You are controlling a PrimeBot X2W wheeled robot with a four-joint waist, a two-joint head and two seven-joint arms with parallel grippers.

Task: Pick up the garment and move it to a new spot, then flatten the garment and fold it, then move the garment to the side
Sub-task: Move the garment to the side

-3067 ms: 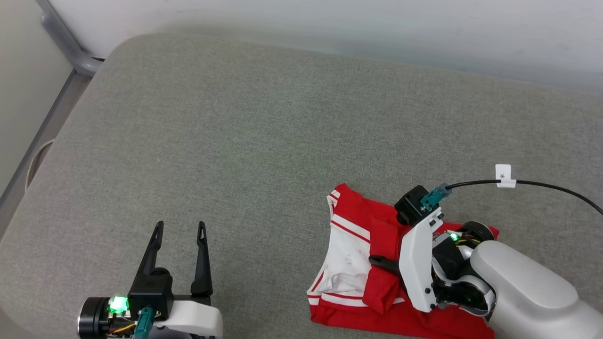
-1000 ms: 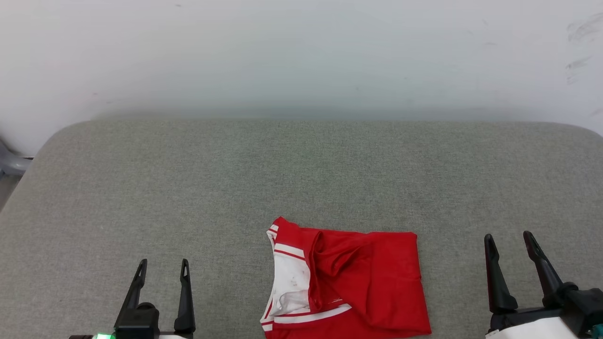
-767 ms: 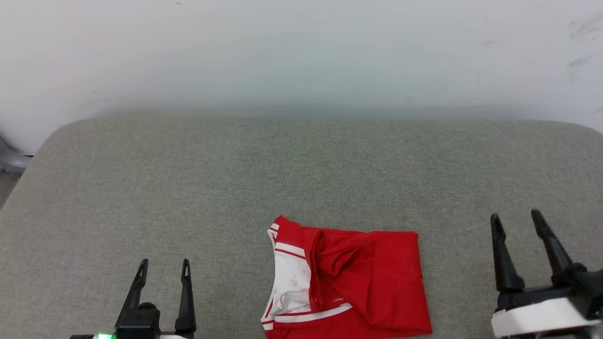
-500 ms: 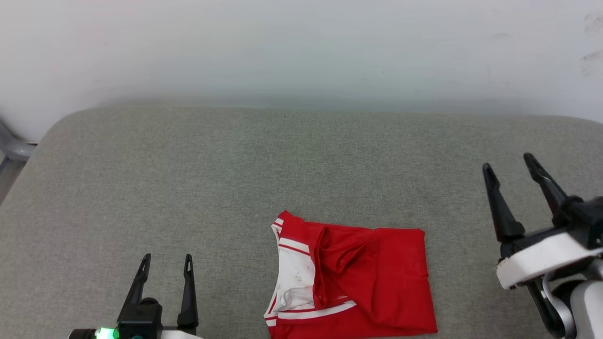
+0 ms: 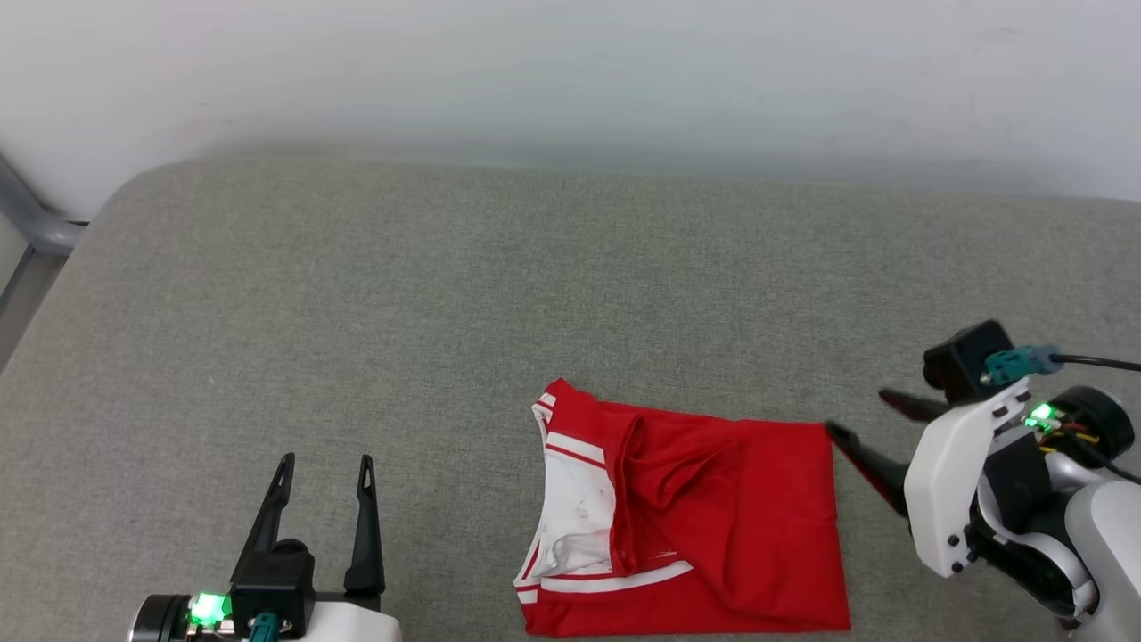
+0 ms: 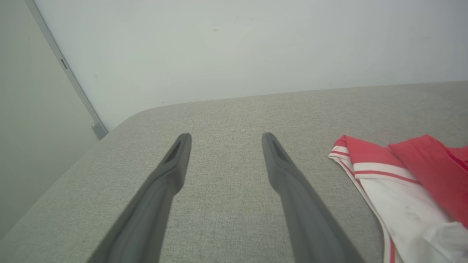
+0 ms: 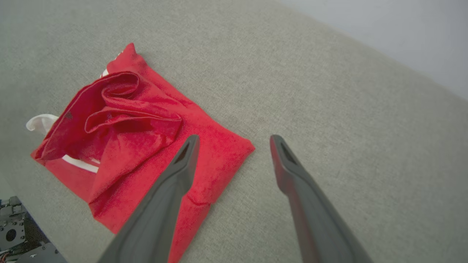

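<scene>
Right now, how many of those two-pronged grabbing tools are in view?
2. The left tool sits at the lower left, clear of the garment; the right tool points toward the garment's right edge. Both are open.

Red cloth garment [image 5: 713, 517], matt

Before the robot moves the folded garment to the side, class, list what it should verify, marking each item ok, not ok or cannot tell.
1. Fold: the garment lies as a compact block, top layer rumpled: ok.
2. Opening: the right gripper stands open: ok.
3. Approach: the right gripper points at the garment's right edge: ok; contact: cannot tell.
4. Other arm: the left gripper is open, apart from the garment: ok.
5. Room: bare cushion beside the garment: ok.
</scene>
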